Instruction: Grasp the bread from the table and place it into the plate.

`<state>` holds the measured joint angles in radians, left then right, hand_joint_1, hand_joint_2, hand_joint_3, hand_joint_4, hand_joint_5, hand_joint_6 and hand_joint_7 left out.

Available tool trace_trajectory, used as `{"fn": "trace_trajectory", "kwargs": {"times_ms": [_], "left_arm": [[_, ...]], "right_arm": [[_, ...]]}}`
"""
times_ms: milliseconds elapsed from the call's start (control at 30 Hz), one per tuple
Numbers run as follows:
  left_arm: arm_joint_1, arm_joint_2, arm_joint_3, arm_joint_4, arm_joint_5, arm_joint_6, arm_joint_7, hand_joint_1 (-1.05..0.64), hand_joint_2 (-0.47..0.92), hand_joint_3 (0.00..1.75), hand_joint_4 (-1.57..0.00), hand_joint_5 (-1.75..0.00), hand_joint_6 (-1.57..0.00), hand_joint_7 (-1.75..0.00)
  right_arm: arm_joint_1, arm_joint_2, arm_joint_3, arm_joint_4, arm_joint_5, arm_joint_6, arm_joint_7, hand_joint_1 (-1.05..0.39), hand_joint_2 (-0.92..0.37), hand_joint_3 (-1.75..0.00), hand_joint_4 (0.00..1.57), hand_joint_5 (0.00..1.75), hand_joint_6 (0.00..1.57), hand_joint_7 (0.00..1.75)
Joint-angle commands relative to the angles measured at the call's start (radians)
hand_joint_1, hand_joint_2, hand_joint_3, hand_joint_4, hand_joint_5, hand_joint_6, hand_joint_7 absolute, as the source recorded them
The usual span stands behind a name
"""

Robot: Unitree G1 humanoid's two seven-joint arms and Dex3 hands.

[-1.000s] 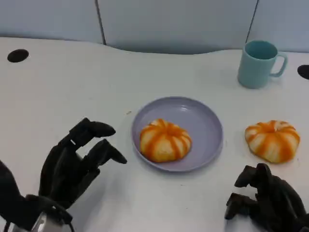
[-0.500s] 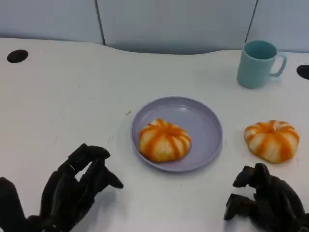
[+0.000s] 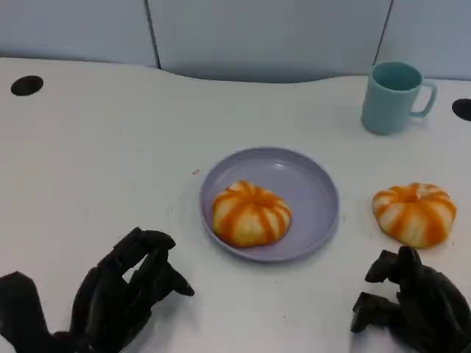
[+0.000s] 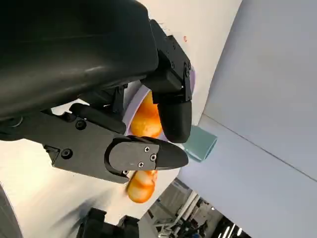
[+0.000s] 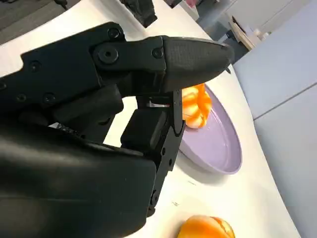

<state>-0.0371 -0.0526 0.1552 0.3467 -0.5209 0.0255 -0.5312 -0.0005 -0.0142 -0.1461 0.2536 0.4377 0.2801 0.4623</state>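
Note:
A lilac plate [image 3: 303, 184] lies mid-table with an orange-striped round bread [image 3: 252, 213] in its near left part. A second striped bread [image 3: 414, 213] lies on the table to the right of the plate. My left hand [image 3: 121, 294] hovers low at the near left, fingers apart and holding nothing, well short of the plate. My right hand [image 3: 412, 309] sits at the near right, just in front of the second bread and not touching it, with nothing in it. The right wrist view shows the plate [image 5: 218, 144], its bread [image 5: 197, 106] and the loose bread [image 5: 205, 229].
A teal mug [image 3: 394, 95] stands at the back right, beyond the loose bread. Dark round holes [image 3: 26, 84] mark the tabletop at the far left and far right. A pale wall runs behind the table's wavy back edge.
My left hand has sunk lower. The right hand has barely moved. Both breads, the plate and the mug stay put.

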Motion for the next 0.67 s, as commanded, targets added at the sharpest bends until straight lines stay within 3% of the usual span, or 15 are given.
{"fn": "trace_trajectory", "kwargs": {"times_ms": [33, 167, 467, 667], "left_arm": [[-0.013, 0.011, 0.002, 0.017, 0.025, -0.024, -0.008, -0.52, 0.92, 0.29, -0.65, -1.63, -0.51, -1.37], [-0.014, -0.003, 0.010, 0.013, 0.018, -0.011, 0.004, -0.50, 0.92, 0.27, -0.65, -1.65, -0.53, -1.36], [-0.015, 0.008, 0.021, 0.005, 0.012, -0.006, -0.027, -0.51, 0.92, 0.29, -0.65, -1.69, -0.53, -1.37], [-0.031, 0.008, 0.036, 0.031, 0.019, -0.017, -0.021, -0.52, 0.92, 0.26, -0.68, -1.63, -0.57, -1.31]], "right_arm": [[-0.003, -0.025, -0.012, 0.036, -0.011, -0.025, 0.011, -0.47, -0.92, -0.44, 1.28, 1.13, 1.16, 1.04], [-0.010, -0.030, -0.012, 0.060, -0.022, -0.050, 0.022, -0.48, -0.92, -0.44, 1.27, 1.13, 1.15, 1.04], [0.006, -0.024, -0.009, -0.002, -0.014, 0.018, -0.032, -0.46, -0.92, -0.43, 1.25, 1.18, 1.14, 1.08], [-0.008, -0.019, -0.015, 0.042, -0.004, -0.017, 0.004, -0.48, -0.92, -0.44, 1.25, 1.15, 1.15, 1.04]]}}
